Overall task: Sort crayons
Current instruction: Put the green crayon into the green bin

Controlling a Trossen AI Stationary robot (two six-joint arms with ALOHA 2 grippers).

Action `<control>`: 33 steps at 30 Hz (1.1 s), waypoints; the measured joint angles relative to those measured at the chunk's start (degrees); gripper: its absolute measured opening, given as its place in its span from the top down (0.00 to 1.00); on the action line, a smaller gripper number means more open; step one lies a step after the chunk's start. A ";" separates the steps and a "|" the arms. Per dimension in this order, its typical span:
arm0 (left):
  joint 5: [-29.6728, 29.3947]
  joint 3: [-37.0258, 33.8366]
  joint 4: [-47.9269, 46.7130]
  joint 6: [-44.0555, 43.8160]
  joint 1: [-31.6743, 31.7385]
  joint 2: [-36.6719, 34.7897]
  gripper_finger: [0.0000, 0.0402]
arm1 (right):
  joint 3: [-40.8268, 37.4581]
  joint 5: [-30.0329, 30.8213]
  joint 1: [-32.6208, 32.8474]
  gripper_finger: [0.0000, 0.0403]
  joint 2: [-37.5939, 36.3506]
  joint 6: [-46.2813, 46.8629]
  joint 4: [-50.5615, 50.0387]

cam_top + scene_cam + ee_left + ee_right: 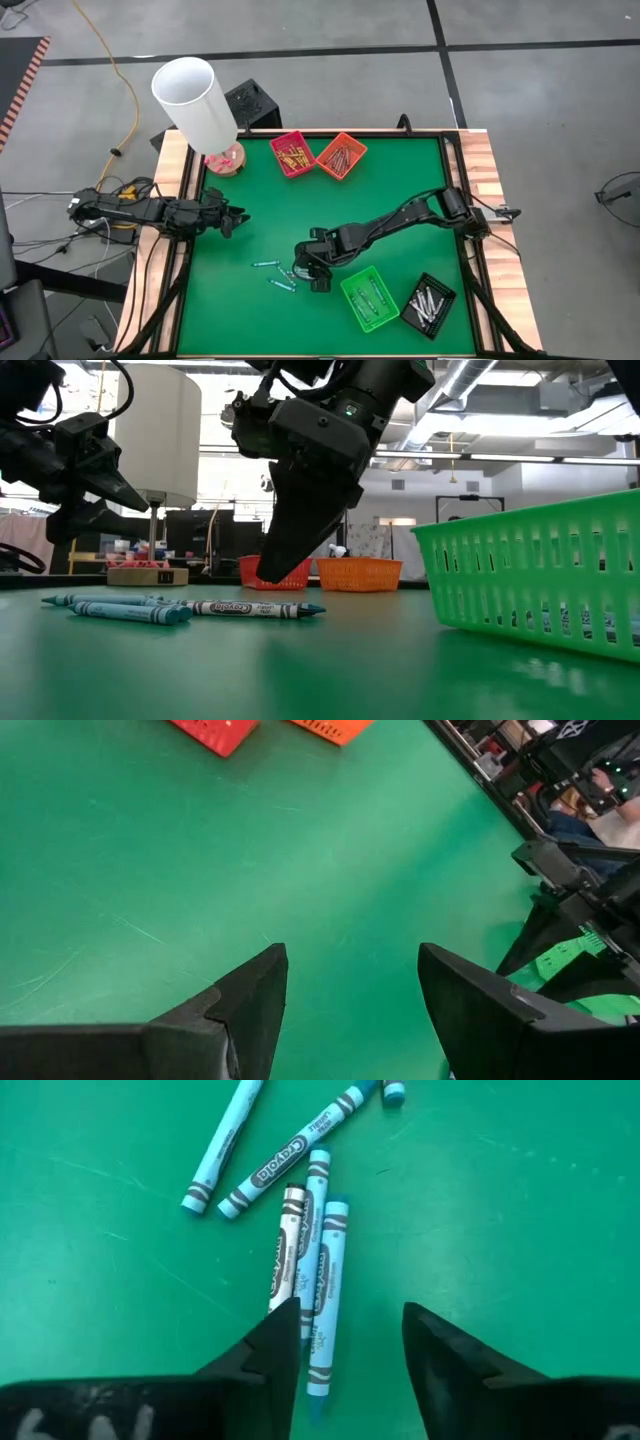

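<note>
Fingers of my right claw (350, 1342) stand parted over thin blue-and-teal paper-wrapped crayons (318, 1290) scattered at seven o'clock on the green table mat (400, 190), straddling one to grip it, while my left claw (350, 995) waits open at nine.

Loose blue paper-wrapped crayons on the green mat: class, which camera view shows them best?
The right wrist view: the blue paper-wrapped crayons fill it, labels readable. The high view shows tiny sticks, the low view a side-on pile, the left wrist view none.
</note>
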 joint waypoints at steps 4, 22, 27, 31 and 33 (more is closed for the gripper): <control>0.01 -0.01 0.00 -0.01 0.02 -0.02 0.46 | 0.00 0.29 0.32 0.57 0.00 0.02 0.00; 0.02 -0.02 0.00 0.00 0.01 0.00 0.46 | 0.00 2.35 1.18 0.60 0.00 0.02 -0.16; 0.02 0.00 0.00 0.00 -0.01 0.01 0.46 | 0.00 5.05 1.46 0.60 0.00 -0.03 -0.22; 0.02 -0.02 0.00 -0.01 0.00 -0.02 0.46 | 0.00 5.11 1.51 0.60 0.77 0.56 -0.51; 0.04 -0.02 -0.02 -0.01 0.01 0.00 0.46 | -0.10 5.14 1.53 0.60 1.12 1.06 -1.62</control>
